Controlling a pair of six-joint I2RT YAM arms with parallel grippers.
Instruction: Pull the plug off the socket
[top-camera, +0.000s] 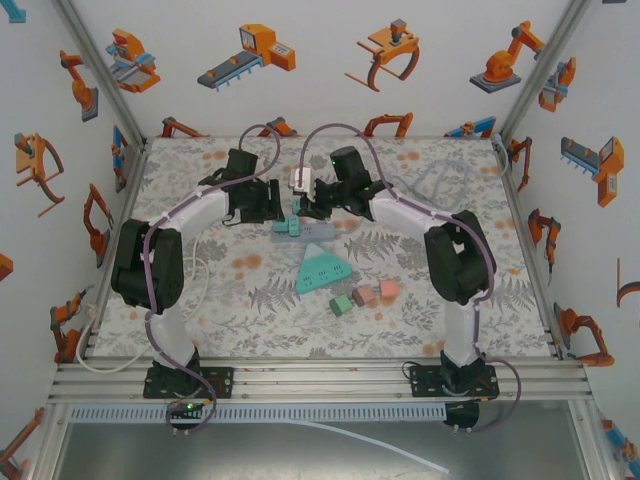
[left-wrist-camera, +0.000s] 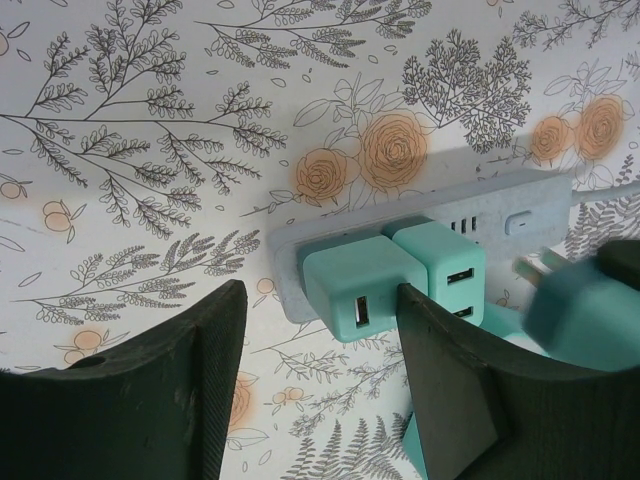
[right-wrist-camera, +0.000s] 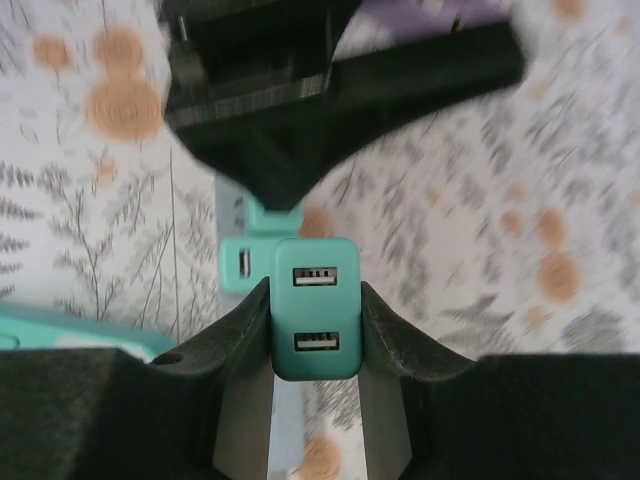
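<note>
Right gripper (right-wrist-camera: 315, 300) clenched on teal plug (right-wrist-camera: 315, 340) just beside power strip (left-wrist-camera: 480, 200). Prongs seem bare, so pull looks nearly done. Left gripper (left-wrist-camera: 318, 297) released, straddling strip end.

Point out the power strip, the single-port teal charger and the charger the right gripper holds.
power strip (left-wrist-camera: 500, 200), left wrist view, top face
single-port charger (left-wrist-camera: 350, 280), left wrist view, front face
held charger (right-wrist-camera: 315, 310), right wrist view, between its ports

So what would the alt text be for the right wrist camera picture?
The right gripper is shut on a teal plug with two USB ports, seen close up. A second teal plug sits just left of it, and a blurred dark part of the other arm hangs above, over a flowered table cover.
</note>
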